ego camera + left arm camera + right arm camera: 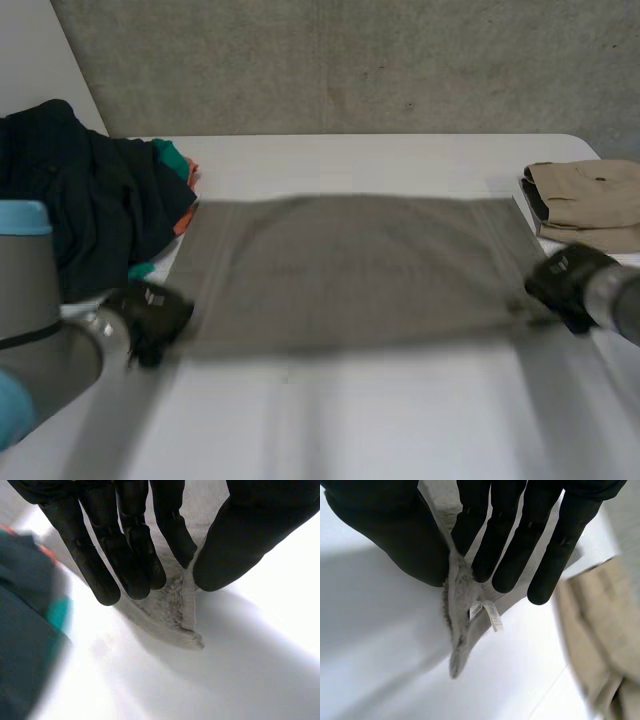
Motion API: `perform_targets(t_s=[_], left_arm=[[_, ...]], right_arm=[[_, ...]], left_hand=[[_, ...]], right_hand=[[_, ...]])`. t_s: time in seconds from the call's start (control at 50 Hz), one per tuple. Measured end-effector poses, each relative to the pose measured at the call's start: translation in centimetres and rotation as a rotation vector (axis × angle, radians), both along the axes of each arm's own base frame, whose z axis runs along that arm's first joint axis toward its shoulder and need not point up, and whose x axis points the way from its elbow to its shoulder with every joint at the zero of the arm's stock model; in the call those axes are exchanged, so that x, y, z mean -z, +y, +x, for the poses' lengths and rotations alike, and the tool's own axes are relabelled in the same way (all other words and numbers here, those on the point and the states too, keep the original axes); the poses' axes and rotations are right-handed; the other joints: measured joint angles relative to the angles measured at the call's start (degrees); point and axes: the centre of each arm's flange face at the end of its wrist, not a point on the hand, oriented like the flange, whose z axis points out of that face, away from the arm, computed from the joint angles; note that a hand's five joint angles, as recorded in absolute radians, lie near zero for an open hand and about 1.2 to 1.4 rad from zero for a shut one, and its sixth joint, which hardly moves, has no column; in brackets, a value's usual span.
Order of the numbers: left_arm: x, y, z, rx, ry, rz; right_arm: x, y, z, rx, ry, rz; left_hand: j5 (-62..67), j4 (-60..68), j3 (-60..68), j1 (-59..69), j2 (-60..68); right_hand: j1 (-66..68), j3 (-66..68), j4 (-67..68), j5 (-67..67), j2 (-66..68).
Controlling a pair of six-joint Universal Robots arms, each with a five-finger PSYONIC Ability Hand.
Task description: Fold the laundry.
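A grey towel (350, 270) lies spread flat across the middle of the white table (350, 420). The left hand (150, 315) pinches its near left corner between thumb and fingers. The right hand (565, 280) pinches the near right corner by a white label (487, 614). A pile of dark clothes (80, 200) sits at the left and a folded beige garment (590, 200) at the right.
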Motion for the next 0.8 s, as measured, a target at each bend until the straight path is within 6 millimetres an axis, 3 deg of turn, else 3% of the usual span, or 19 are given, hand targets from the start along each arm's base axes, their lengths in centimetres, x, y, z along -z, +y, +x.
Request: perform_targets(t_s=[0.08, 0.14, 0.18, 0.28, 0.38, 0.54, 0.7, 0.74, 0.8], left_arm=[[-0.6, 3.2, 0.9, 0.037, -0.074, 0.097], [-1.0, 3.7, 0.9, 0.060, -0.085, 0.084], [-1.2, 2.9, 0.6, 0.071, -0.074, 0.024], [-1.8, -1.3, -1.0, 0.071, 0.001, -0.199], [-1.7, -6.3, -3.6, 0.065, 0.098, -0.380], [-0.5, -13.0, -6.6, 0.069, 0.166, -0.523], [0.9, -18.0, -8.4, 0.072, 0.197, -0.646], [1.3, -18.7, -8.6, 0.071, 0.203, -0.666], [2.2, -19.5, -9.0, 0.074, 0.211, -0.686]], right_arm=[[-0.2, 2.4, -1.7, -0.030, 0.100, 0.076], [-0.1, 2.7, -2.2, -0.037, 0.127, 0.068], [0.0, 2.1, -2.3, -0.032, 0.132, 0.025], [0.8, -0.9, -1.7, 0.006, 0.069, -0.110], [1.3, -4.6, 0.8, -0.010, -0.014, -0.281], [2.4, -10.0, 3.5, -0.046, -0.075, -0.489], [4.4, -14.5, 4.4, -0.048, -0.089, -0.605], [4.9, -15.3, 4.4, -0.046, -0.092, -0.623], [5.7, -16.3, 4.6, -0.044, -0.096, -0.650]], left_hand=[[0.00, 0.00, 0.00, 0.00, 0.00], [0.00, 0.00, 0.00, 0.00, 0.00], [0.00, 0.00, 0.00, 0.00, 0.00], [0.00, 0.00, 0.01, 0.00, 0.00], [0.65, 0.00, 0.01, 0.00, 0.00], [0.92, 0.00, 0.01, 0.00, 0.00], [0.92, 0.01, 0.02, 0.00, 0.00], [-0.77, -2.39, -2.20, -0.74, -2.25], [-25.77, -28.11, -27.35, -28.93, -27.74]], right_hand=[[0.00, 0.00, 0.01, 0.00, 0.00], [0.00, 0.00, 0.01, 0.08, 0.00], [0.00, 0.00, 0.03, 0.22, 0.00], [0.00, 0.00, 0.06, 0.70, 0.00], [0.00, 0.00, 0.07, 1.31, 0.00], [0.00, 0.00, 0.09, 1.37, 0.00], [0.00, -0.15, -0.09, 1.21, -0.08], [-7.40, -9.38, -9.69, -8.28, -8.86], [-37.53, -39.44, -39.75, -38.43, -39.79]])
